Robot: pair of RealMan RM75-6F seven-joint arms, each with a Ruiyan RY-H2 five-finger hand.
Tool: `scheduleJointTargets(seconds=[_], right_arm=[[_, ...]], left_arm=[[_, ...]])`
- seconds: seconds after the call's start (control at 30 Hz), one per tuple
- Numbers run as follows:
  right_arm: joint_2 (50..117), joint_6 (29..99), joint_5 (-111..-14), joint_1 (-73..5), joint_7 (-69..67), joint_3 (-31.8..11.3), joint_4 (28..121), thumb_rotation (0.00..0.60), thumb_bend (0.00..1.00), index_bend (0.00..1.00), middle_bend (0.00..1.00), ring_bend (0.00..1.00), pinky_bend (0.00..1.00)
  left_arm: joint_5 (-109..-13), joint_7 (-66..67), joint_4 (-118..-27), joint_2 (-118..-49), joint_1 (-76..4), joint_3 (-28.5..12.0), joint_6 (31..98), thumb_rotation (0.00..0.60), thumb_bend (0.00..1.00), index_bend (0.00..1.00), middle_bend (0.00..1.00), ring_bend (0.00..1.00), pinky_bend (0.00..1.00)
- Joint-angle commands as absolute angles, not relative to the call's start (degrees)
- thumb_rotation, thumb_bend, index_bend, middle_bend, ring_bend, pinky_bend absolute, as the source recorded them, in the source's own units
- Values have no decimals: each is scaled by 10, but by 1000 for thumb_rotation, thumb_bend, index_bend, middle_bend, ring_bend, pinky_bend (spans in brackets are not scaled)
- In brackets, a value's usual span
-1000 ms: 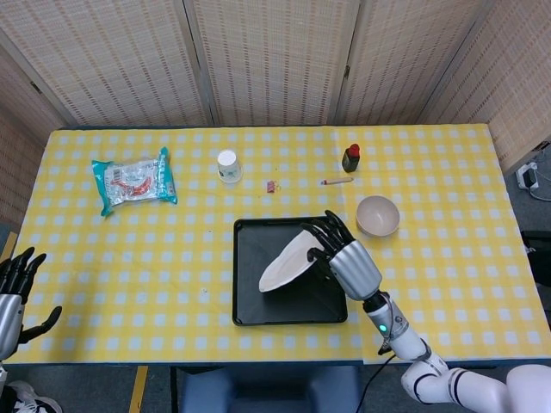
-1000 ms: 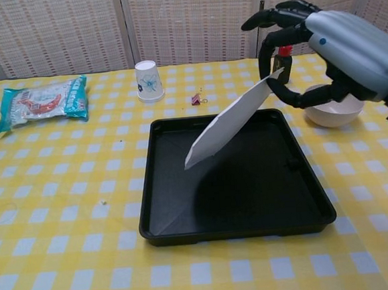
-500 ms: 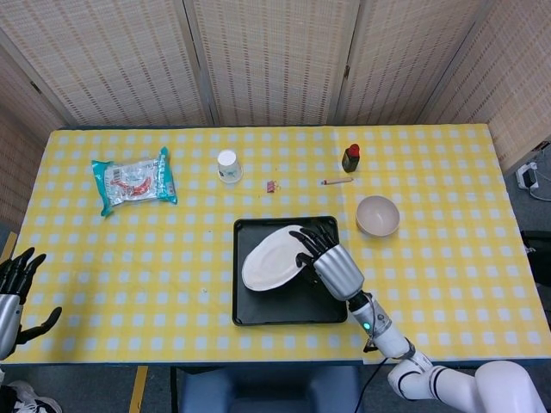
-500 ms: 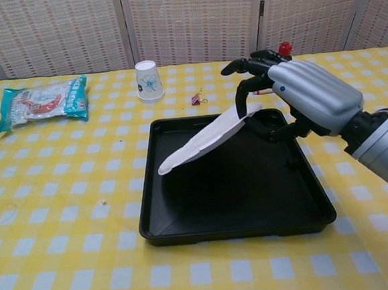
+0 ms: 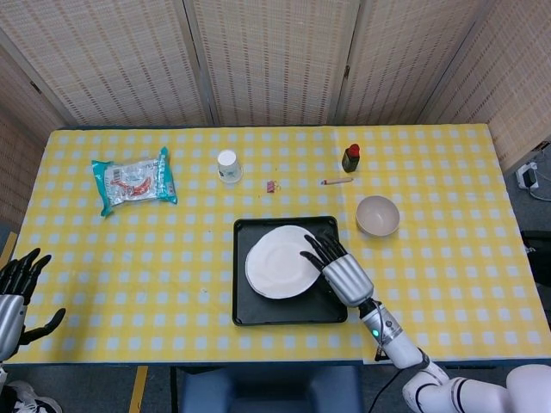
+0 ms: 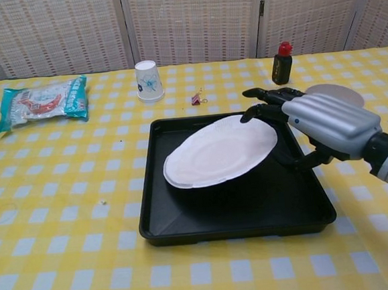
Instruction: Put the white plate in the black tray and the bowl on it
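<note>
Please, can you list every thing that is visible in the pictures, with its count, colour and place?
white plate: one, white, inside the tray, right edge at the right hand's fingers
black tray: one, black, table centre, near edge
bowl: one, beige, right of tray
paper cup: one, white, upside down, behind tray
snack packet: one, teal and red, far left
small bottle: one, dark with red cap, behind bowl
clip: one, pink, behind tray
thin stick: one, pale, beside bottle
tablecloth: one, yellow-white check
left hand: black, at left table edge, holding nothing
right hand: silver and black, over tray's right side

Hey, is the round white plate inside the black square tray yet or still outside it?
Inside: the white plate sits within the black tray's walls, slightly tilted.
</note>
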State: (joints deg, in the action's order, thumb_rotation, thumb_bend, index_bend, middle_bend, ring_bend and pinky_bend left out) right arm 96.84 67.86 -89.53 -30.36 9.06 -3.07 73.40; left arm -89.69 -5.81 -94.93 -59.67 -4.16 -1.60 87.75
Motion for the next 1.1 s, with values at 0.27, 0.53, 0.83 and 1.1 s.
scheduleJointTargets(seconds=[0.27,0.53,0.83,1.1], right_arm=[[876,600,-822,-311,220,-35,863,600,359,0,0,0,0],[836,694,-852,-272,179,-41,890,600,357,0,0,0,0],[834,736,-807,-241,119,-73,750,600,356,240,0,0,0],[870,681,-776,-253,73,-80,619,600,356,401,0,0,0]], left_arm=[[-894,-67,-951,-592,-42,-16,875,600,320,0,0,22,43],[-896,-58,-953,-596,-41,-14,876,600,319,0,0,22,43],[-900,-37,-956,-603,-45,-11,869,600,319,0,0,22,43],[-901,-26,-958,-609,-49,-9,862,600,319,0,0,22,44]])
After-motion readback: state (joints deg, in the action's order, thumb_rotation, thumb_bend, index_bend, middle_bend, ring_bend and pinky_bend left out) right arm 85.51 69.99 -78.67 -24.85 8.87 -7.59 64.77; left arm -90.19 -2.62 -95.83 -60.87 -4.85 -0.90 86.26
